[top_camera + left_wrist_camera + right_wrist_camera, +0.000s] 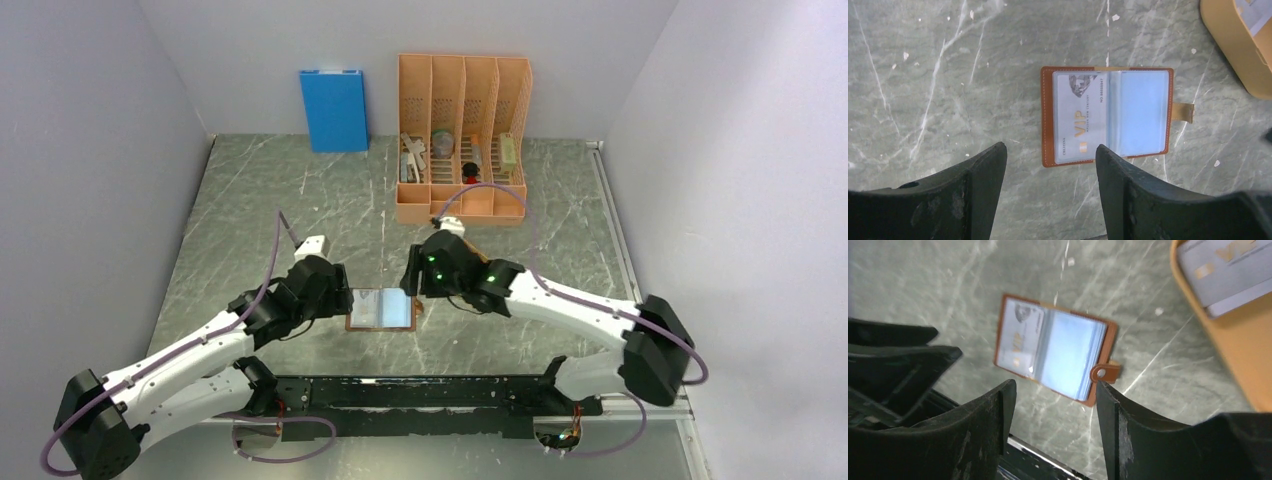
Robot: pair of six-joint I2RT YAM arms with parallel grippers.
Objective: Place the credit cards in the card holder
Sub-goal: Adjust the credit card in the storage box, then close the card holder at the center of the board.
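The left arm (180, 365) and right arm (570, 305) are white with black joints, purple cables (272, 262), green lights (432, 261) and black jaws.

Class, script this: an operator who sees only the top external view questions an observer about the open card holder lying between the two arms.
Operator: Is any card in the card holder yet?
Observer: Yes. The left wrist view shows one VIP card tucked into one half; the other half looks empty.
Operator: Where are the other cards?
Observer: In an orange tray, of which the top view shows only a sliver behind the right arm; the right wrist view catches them lying there.
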